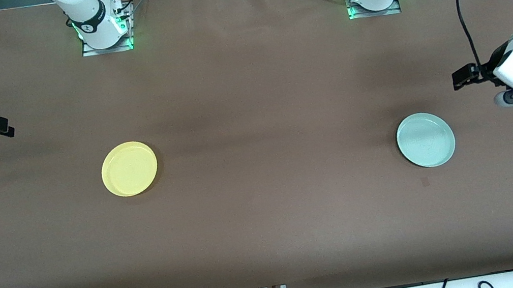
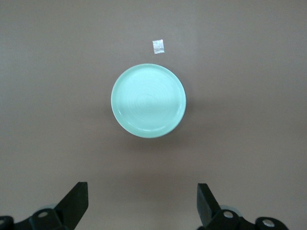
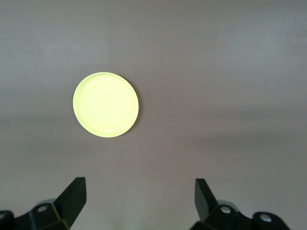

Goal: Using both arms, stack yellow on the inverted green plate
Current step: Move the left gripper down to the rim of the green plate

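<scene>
Front view showed you both plates rim-up, well apart on the surface (image 1: 269, 224): yellow (image 1: 129, 169) toward the right arm's end, green (image 1: 425, 139) toward the left's. Right hand (image 1: 1, 127) and left hand (image 1: 459, 77) hung spread, empty, presumably ready to descend.

The yellow plate (image 1: 129, 169) and green plate (image 1: 425, 139) look like smooth plastic with slight shine; the brown counter (image 1: 269, 224) looks matt, like cloth.
</scene>
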